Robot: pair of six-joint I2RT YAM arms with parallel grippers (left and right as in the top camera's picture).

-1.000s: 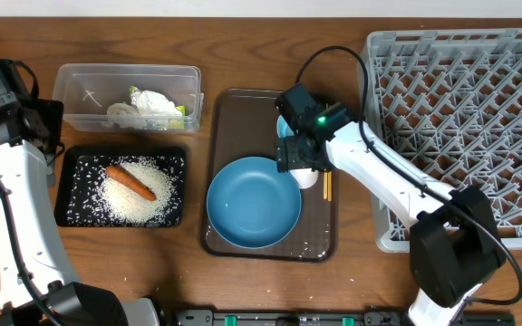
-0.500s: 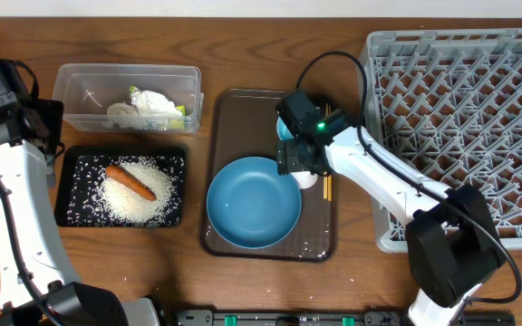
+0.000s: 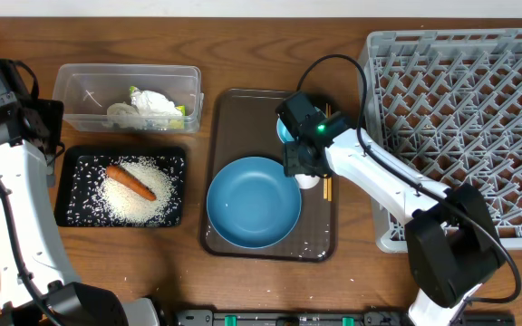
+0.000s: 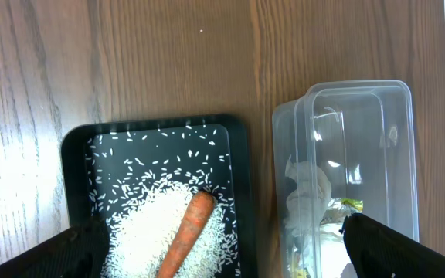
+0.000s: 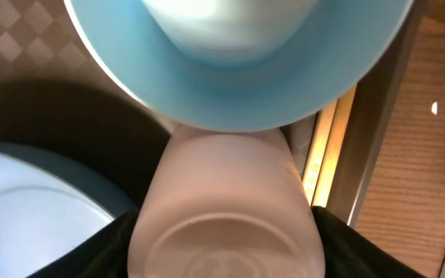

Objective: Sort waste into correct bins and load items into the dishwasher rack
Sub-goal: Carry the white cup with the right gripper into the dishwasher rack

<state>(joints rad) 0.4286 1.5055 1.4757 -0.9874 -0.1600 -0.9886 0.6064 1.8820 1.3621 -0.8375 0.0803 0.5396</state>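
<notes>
Both right pincer (image 5: 224, 243) fingers (image 5: 103, 251) clasp the small white cup (image 5: 222, 181).

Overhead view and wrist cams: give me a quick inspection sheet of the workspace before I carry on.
Surface: wooden table.
Job's things: clear tub holds wrapper and packet. Black tray holds carrot on rice. Large blue bowl, small bowl, white cup and chopsticks sit on the brown tray. Rack: nothing seen in it.
Clutter: a few white specks on the table, likely rice.
Pincers: left pincer open, above tub and black tray. Right pincer straddles the white cup; grip not confirmable.
Cables: black cable arcs near the rack's corner.
Surroundings: dark hardware along the near edge.
</notes>
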